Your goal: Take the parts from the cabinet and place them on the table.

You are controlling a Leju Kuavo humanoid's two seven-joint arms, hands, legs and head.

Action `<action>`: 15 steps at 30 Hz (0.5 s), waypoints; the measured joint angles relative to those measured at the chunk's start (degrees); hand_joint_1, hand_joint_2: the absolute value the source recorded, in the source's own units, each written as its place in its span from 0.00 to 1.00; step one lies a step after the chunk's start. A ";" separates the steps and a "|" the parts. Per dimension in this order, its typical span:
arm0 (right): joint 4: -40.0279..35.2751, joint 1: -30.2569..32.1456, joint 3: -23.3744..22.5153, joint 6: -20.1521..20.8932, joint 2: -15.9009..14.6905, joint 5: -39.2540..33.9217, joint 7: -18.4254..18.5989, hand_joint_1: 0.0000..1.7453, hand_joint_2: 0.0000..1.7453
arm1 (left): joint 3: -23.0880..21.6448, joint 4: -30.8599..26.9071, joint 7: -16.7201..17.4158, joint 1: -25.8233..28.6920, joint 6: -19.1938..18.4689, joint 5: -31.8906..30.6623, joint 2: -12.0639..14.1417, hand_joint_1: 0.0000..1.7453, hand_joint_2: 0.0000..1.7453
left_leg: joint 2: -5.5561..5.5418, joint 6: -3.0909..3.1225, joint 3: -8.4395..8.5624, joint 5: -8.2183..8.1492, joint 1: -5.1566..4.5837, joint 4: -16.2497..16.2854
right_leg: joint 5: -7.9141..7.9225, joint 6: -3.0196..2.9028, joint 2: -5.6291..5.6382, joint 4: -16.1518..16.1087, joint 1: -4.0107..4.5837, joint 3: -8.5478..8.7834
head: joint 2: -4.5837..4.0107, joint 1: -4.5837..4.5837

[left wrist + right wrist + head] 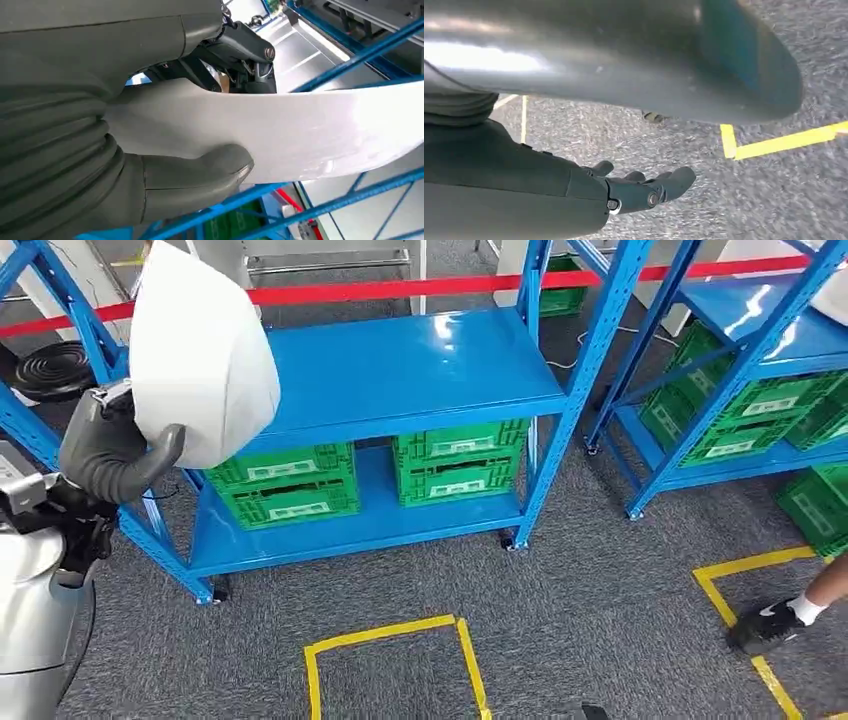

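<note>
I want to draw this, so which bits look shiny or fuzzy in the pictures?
Head view: sharp, with white glare on the top blue shelf. Left wrist view: the white part held by the left hand is bright and washed out towards its far end. Right wrist view: the big silver shape close to the camera is blurry with a bright patch; the right hand and carpet look a little soft.

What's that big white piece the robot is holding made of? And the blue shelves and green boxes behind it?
White part: probably moulded plastic; thin, curved, smooth and slightly glossy, held in the left hand. It could also be painted sheet.
Blue rack: looks like painted steel; perforated angle posts and a shiny shelf that mirrors the lights.
Green crates: ribbed, matte plastic with white labels.
</note>
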 joint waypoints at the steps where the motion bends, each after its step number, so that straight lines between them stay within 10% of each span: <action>1: -0.02 -0.20 -0.11 -0.07 0.00 -0.22 -0.02 0.00 0.00 | -0.02 0.02 0.00 -0.49 -0.11 -0.13 -0.22 1.00 1.00 | 0.02 -0.42 -0.60 0.29 -0.27 0.29 | -2.65 -0.46 -0.04 -5.14 0.38 2.98 | -0.02 0.00; 5: -0.02 -0.06 -0.50 -0.35 0.11 -0.53 -0.07 0.00 0.00 | -0.31 0.79 0.24 -1.75 -0.29 -0.33 -1.47 1.00 1.00 | 0.26 -1.88 -0.72 2.55 -0.25 -0.57 | -0.88 -1.75 0.00 -5.98 0.29 1.60 | 0.00 0.13; 9: -0.02 -0.15 -0.81 -0.42 0.37 -0.53 -0.07 0.00 0.00 | -0.59 1.42 0.52 -1.94 -0.44 -0.66 -2.02 1.00 1.00 | -0.16 -3.27 -4.09 -8.74 0.39 10.39 | 1.95 -2.70 -0.28 -6.05 0.05 -1.20 | -0.02 -0.09; 11: -0.02 -0.14 -0.81 -0.42 0.39 -0.53 -0.09 0.00 0.00 | -0.76 1.68 0.55 -1.92 -0.44 -0.68 -2.26 1.00 1.00 | -0.16 -3.59 -4.81 -10.35 0.44 16.98 | 3.37 -2.58 -0.30 -5.92 0.04 -3.11 | -0.02 -0.09; 13: -0.02 -0.14 -0.83 -0.42 0.48 -0.53 -0.09 0.00 0.00 | -0.89 1.92 0.55 -1.93 -0.46 -0.68 -2.50 1.00 1.00 | -0.15 -3.63 -1.63 -6.07 0.59 15.02 | 4.69 -2.28 -0.31 -5.71 -0.03 -4.97 | -0.02 -0.09; 15: -0.02 -0.17 -0.83 -0.39 0.50 -0.53 -0.09 0.00 0.00 | -0.96 1.92 0.55 -2.09 -0.46 -0.70 -2.76 1.00 1.00 | -0.15 -3.56 5.56 -4.14 0.68 5.85 | 5.79 -1.78 -0.30 -5.20 -0.18 -6.44 | -0.02 -0.11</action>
